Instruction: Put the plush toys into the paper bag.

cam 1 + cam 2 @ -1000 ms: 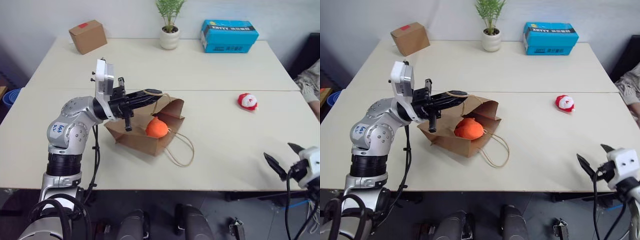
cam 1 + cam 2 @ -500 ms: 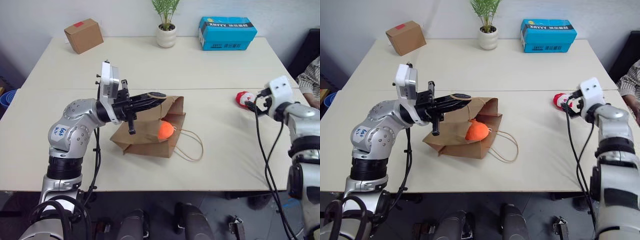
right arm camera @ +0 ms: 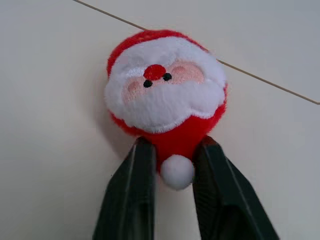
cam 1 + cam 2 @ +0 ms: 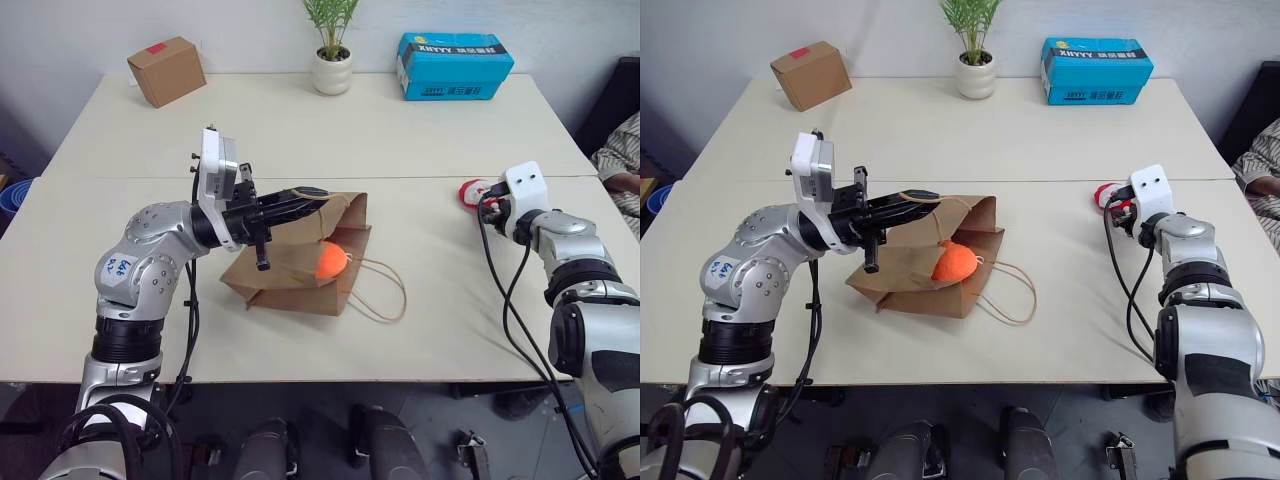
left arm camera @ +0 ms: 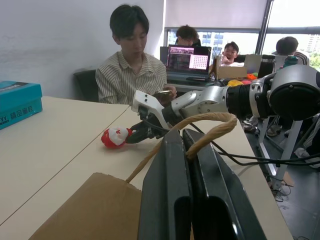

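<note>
Orange toy (image 4: 956, 262) already sits in our paper bag (image 4: 925, 270), whose cord handle (image 5: 210, 122) our left claw (image 5: 189, 150) pinches shut. Our right claw (image 3: 172, 162) is closed around the Santa toy (image 3: 165, 97), on the table (image 4: 450, 280) well right of the bag; carrying it over is what's left.

The paper bag (image 4: 300, 275) is plain brown paper, matt and a bit creased, and its handles (image 5: 210, 122) are rough tan cord. The orange plush toy (image 4: 331, 260) looks like soft cloth. The Santa plush toy (image 3: 165, 95) is fuzzy red and white cloth with a fluffy white pom-pom. The right gripper (image 3: 172, 172) has smooth black plastic fingers (image 3: 137, 190) with a dull shine. The left gripper (image 5: 187, 165) has the same glossy black fingers. The table (image 4: 420, 130) is smooth, pale and matt. The small box (image 4: 166, 71) is dull brown cardboard. The plant pot (image 4: 333, 74) is smooth and white.
</note>
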`<state>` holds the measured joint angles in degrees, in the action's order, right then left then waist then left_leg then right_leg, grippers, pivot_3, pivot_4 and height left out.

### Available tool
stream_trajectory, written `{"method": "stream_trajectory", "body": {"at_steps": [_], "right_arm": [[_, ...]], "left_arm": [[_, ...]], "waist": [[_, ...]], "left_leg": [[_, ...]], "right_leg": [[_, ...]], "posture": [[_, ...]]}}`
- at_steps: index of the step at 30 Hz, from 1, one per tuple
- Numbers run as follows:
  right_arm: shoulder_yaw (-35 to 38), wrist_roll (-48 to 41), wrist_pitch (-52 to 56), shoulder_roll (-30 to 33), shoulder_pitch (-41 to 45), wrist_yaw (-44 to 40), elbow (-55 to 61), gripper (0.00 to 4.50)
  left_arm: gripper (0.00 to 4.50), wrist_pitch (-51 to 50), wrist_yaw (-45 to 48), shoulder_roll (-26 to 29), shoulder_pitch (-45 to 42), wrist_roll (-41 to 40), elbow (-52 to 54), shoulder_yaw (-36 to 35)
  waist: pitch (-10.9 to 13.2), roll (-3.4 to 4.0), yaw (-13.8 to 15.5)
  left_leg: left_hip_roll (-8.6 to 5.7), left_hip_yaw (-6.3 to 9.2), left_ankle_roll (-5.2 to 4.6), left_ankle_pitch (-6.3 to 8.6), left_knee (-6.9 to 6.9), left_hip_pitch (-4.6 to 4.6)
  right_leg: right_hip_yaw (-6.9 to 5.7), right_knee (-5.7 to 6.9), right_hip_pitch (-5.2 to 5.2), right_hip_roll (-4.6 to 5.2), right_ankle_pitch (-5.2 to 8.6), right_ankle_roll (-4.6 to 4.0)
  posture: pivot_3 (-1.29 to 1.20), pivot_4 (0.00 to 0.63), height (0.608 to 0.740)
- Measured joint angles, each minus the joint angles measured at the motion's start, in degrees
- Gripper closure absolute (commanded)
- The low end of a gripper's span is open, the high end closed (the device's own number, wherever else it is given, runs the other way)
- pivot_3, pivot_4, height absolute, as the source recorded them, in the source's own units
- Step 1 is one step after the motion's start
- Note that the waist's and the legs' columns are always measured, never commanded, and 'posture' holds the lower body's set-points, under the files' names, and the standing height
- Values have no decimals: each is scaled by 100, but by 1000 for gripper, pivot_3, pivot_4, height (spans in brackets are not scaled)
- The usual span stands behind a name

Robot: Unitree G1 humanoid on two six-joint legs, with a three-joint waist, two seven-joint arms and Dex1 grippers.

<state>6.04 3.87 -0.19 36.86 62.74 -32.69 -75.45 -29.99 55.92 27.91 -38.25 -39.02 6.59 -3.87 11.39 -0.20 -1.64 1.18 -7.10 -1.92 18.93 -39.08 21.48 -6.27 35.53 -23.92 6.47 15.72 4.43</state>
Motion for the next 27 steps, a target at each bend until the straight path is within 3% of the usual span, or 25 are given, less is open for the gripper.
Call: {"method": "stream_trajectory", "body": {"at_steps": [4,9,10,14,15,17,20,27], "right_arm": [[114,-135,-109,109,-40,-566,109,4496],[255,-702,32,424,-828,-2115,1263,4496],[332,-887,169,474,-1105,-2344,1714,4496],[564,-2329,1612,815,-3401,-3382,5745,4496],[527,-2626,2123,834,-3849,-3378,6830,4496],[339,-2854,2777,803,-4092,-3096,7957,4496],[3,-2909,3402,437,-4042,-2461,8781,4496],[-1118,-2493,4011,-521,-3310,-1328,8775,4496]], "left_arm": [[4500,1,20,-2,-1,0,-1,5],[4500,5,83,-4,-16,2,-32,41],[4500,5,103,-5,-25,2,-38,48],[4500,-21,191,119,-84,-8,-69,26],[4500,-62,232,159,-92,-8,-73,22],[4500,-130,290,149,-100,-32,-74,41],[4500,-219,361,141,-161,-110,-74,45],[4500,-406,409,94,-305,-171,-60,78]], "waist": [[0,0,3],[0,0,18],[0,0,19],[5,10,139],[4,11,129],[5,8,106],[4,-1,120],[4,-1,162]], "left_leg": [[0,0,0,0,0,0],[-1,3,0,0,0,0],[0,4,0,0,0,0],[10,16,12,7,1,1],[16,8,16,9,-1,-3],[14,-3,14,8,-6,-18],[14,3,18,9,-6,-31],[5,5,15,8,-7,-2]], "right_leg": [[1,0,0,0,0,0],[-2,-2,2,1,-1,2],[-3,-1,1,1,-1,2],[-5,-3,-1,-6,1,2],[-3,-3,1,-8,1,1],[5,3,7,-6,-1,2],[4,-2,15,-1,-1,0],[-4,6,-3,-2,2,-7]], "posture": [[0,150,740],[0,150,740],[0,150,740],[0,150,740],[0,150,740],[0,150,740],[0,150,740],[0,150,740]]}}
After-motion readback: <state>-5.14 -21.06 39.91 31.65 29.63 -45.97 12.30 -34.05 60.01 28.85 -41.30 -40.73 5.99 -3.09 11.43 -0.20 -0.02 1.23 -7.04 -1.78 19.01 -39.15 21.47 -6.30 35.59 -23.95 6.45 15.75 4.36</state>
